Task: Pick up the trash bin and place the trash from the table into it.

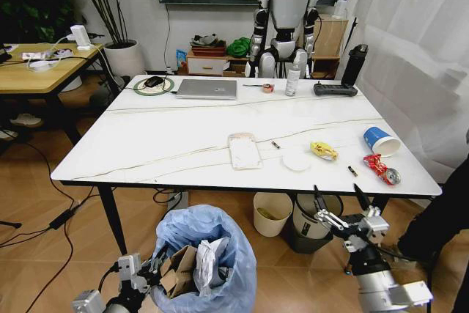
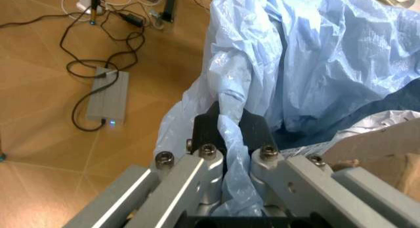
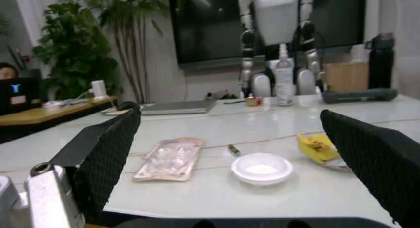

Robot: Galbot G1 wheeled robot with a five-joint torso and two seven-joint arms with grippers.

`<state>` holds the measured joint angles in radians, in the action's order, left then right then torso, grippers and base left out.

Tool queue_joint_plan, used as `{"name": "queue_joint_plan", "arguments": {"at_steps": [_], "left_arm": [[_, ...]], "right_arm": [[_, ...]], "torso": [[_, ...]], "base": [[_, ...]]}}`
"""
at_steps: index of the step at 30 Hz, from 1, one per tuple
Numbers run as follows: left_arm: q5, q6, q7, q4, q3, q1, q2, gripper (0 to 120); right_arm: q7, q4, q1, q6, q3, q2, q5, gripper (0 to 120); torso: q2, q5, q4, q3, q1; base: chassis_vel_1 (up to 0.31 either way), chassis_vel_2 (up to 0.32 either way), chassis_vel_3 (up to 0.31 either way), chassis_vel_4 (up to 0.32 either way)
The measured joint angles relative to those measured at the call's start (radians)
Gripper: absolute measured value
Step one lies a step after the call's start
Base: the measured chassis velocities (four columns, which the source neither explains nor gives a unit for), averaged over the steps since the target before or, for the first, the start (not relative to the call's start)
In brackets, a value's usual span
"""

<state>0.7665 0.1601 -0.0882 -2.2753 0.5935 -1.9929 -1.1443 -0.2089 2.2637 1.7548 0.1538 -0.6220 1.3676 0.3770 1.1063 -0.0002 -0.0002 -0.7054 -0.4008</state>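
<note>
The left gripper (image 2: 229, 132) is closed on a bunched fold of the light-blue liner of the trash bin (image 1: 209, 258), its two dark pads pinching the film just at the bin's rim, so the bin hangs or rests low before the robot, below the near edge of the table (image 1: 146, 144) and well under the top. That liner is thin, crinkly and slippery; I judge it a poor handle, since it can stretch, tear or slide out of the pads, and a firmer hold would take the stiff rim together with the film. Inside the bin, just beyond the pads, sit a cardboard piece (image 1: 179, 269) and crumpled white paper, both light. The right gripper (image 1: 343, 214) stands spread wide and holds nothing, level with the near table edge and facing across the top. Nearest ahead of it lies a shallow white dish (image 3: 261, 168), light and stiff enough to pinch by its lip; beside that, toward the bin's side, the clear plastic tray (image 3: 170, 156), flimsy and slick, best caught at an edge; on the other side the yellow wrapper (image 3: 316, 145), soft and crushable anywhere. Farther out to the right in the head view are the crushed red can (image 1: 379, 168) and the blue paper cup (image 1: 379, 139), the cup easily squashed, so a gentle pinch across its rim should serve.
</note>
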Motion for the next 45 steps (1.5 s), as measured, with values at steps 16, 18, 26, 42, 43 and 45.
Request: {"name": "queue_joint_plan", "arguments": {"at_steps": [16, 18, 26, 42, 43, 45], "left_arm": [[-0.021, 0.006, 0.001, -0.062, 0.093, -0.105, -0.06, 0], [-0.039, 0.005, 0.003, -0.077, 0.102, -0.13, -0.098, 0], [-0.096, -0.011, 0.016, -0.088, 0.118, -0.17, -0.188, 0], [-0.123, -0.003, 0.013, -0.101, 0.121, -0.182, -0.237, 0], [-0.123, -0.003, 0.013, -0.101, 0.121, -0.182, -0.237, 0], [-0.126, -0.003, 0.013, -0.102, 0.122, -0.182, -0.242, 0]], "right_arm": [[0.369, -0.068, -0.339, -0.294, 0.114, -0.442, 0.34, 100], [0.379, -0.094, -0.439, -0.428, 0.159, -0.457, 0.443, 100], [0.363, -0.17, -0.646, -0.619, 0.333, -0.41, 0.328, 100], [0.331, -0.368, -0.892, -0.608, 0.695, -0.297, 0.081, 100], [0.331, -0.368, -0.892, -0.608, 0.695, -0.297, 0.081, 100], [0.33, -0.395, -0.914, -0.608, 0.714, -0.27, 0.065, 100]], "torso": [[0.0, 0.0005, 0.0002, 0.0, 0.0], [0.0, 0.0006, 0.0003, 0.0, 0.0], [0.0, 0.0003, 0.0003, 0.0, 0.0], [0.0, 0.0003, 0.0004, 0.0, 0.0], [0.0, 0.0003, 0.0004, 0.0, 0.0], [0.0, 0.0, 0.0004, 0.0, 0.0]], "base": [[0.003, 0.005, -0.007, -0.006], [0.0, 0.0, 0.0, 0.0], [0.0, 0.0, 0.0, 0.0], [0.0, 0.0, 0.0, 0.0], [0.0, 0.0, 0.0, 0.0], [0.0, 0.0, 0.0, 0.0]]}}
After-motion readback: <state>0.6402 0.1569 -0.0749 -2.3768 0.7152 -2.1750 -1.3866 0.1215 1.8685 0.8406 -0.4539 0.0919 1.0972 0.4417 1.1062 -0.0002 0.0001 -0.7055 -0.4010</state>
